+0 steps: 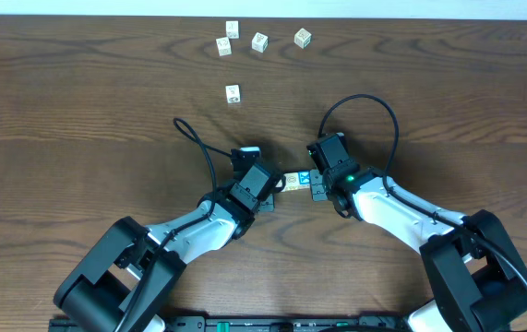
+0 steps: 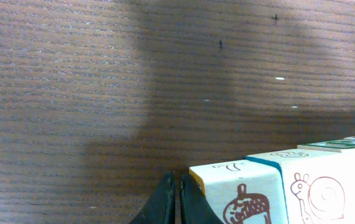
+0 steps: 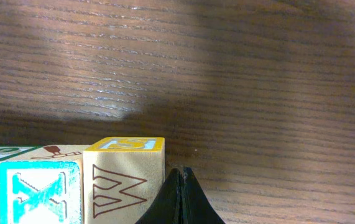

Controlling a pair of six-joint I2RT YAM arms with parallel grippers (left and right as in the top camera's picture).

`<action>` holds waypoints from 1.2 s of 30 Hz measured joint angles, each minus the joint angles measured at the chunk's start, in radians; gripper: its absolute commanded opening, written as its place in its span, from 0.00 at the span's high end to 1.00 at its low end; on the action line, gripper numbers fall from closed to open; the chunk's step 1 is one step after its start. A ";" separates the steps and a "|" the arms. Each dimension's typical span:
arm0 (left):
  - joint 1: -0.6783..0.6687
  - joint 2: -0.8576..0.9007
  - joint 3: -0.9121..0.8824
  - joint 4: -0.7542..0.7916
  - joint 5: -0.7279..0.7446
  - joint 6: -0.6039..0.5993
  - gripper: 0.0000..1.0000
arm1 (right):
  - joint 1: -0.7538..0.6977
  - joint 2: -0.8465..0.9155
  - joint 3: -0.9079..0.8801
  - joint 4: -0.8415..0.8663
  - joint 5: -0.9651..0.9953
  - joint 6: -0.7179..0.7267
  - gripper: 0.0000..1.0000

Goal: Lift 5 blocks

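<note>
The overhead view is bright, even and sharp, and the dark wood desk (image 1: 78, 111) shows only short, soft shadows beneath the arms. In the left wrist view a broad dim shadow falls down the middle of the grain, with tiny glints at right. In the right wrist view a pale sheen lies left of centre, and the blocks (image 3: 124, 180) throw a dark band behind them.

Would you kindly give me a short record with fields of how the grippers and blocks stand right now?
Left gripper: shut, beside the acorn block
Right gripper: shut, beside the W block
Row of blocks: side by side between the two grippers
Lifted: cannot tell
Loose cubes: five, on the far side of the table
</note>
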 measured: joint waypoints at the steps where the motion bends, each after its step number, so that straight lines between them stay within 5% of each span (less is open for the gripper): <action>1: 0.000 0.000 0.000 0.000 0.000 0.000 0.92 | 0.000 0.000 0.000 -0.002 0.000 0.001 0.99; 36: -0.019 -0.002 0.024 -0.078 -0.013 0.023 0.83 | 0.000 -0.001 0.014 -0.066 0.014 0.027 0.99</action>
